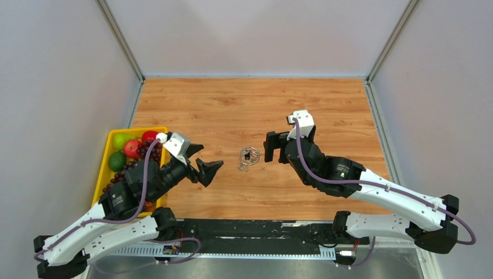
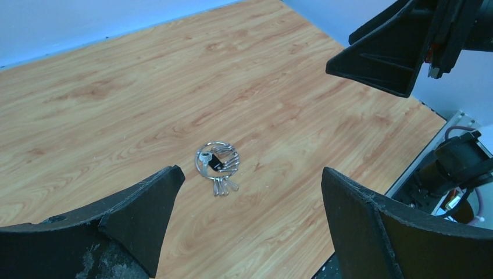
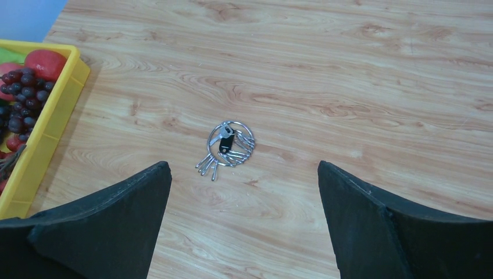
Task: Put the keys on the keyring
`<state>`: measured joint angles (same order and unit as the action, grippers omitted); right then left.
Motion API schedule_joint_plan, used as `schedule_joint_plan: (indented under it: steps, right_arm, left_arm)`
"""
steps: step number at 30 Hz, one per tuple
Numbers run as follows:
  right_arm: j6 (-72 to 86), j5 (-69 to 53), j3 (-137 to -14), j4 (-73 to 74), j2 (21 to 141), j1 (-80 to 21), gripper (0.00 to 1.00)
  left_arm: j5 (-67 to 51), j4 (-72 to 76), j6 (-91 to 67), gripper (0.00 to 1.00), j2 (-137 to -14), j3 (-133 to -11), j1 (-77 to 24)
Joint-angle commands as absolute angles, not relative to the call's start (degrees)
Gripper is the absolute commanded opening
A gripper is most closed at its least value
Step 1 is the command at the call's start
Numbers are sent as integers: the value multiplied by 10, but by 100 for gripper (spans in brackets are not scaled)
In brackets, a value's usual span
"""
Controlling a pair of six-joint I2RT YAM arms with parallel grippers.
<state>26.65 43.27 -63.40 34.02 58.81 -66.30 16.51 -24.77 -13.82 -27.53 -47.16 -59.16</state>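
Note:
The keyring (image 1: 249, 157) lies flat on the wooden table between my two grippers, a thin silver ring (image 3: 230, 141) with keys heaped on it. A black-headed key (image 2: 216, 162) rests across the ring, and several silver keys (image 3: 207, 165) fan out past its rim. Whether each key is threaded on the wire I cannot tell. My left gripper (image 1: 213, 154) hovers open just left of the bunch, the keys ahead of its fingertips (image 2: 250, 174). My right gripper (image 1: 273, 145) stands open just right of it, empty, with the keys ahead of it (image 3: 244, 165).
A yellow bin (image 1: 109, 152) of fruit and grapes sits at the table's left edge behind my left arm; its wall (image 3: 61, 110) shows in the right wrist view. Grey walls close the table's left, far and right sides. The right gripper (image 2: 395, 58) shows in the left wrist view.

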Motion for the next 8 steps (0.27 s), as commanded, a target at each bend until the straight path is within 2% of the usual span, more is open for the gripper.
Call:
schedule_joint_plan:
  steps: [1,8]
  right_arm:
    - [249,465,-658,337,577,-665,100]
    - [227,456,-648,331,571,-665,100]
  left_arm:
    - [150,-246,-120,100,-282,-472,-591]
    - [139,-243,-111,100,-299,-477,-591]
